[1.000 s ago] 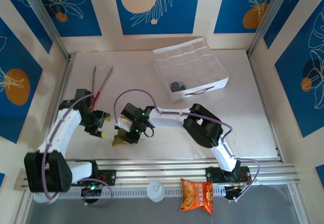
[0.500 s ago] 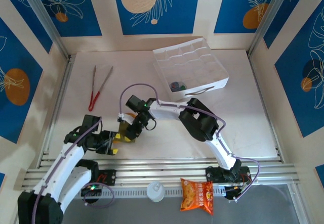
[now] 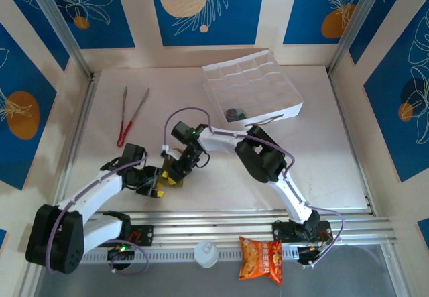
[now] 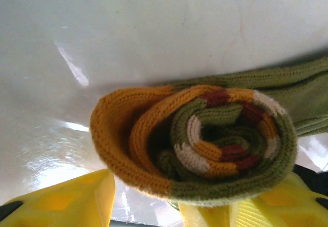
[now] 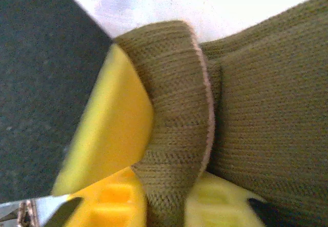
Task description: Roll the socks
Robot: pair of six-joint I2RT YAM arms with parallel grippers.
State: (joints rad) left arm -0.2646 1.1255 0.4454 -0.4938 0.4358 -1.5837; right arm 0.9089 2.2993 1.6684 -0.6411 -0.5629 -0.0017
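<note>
Olive-green sock (image 4: 205, 140) with orange and cream stripes, wound into a roll on the white worktop (image 4: 154, 32). It lies between the left tool's (image 3: 158, 186) spread yellow fingers (image 4: 66, 204); whether they grip it is unclear. The right tool (image 3: 176, 174), nearly closed, pinches a fold of its loose end.

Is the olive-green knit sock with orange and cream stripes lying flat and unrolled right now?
No, the left wrist view shows the olive-green striped knit sock coiled into a spiral roll, with one end trailing off to the right.
</note>
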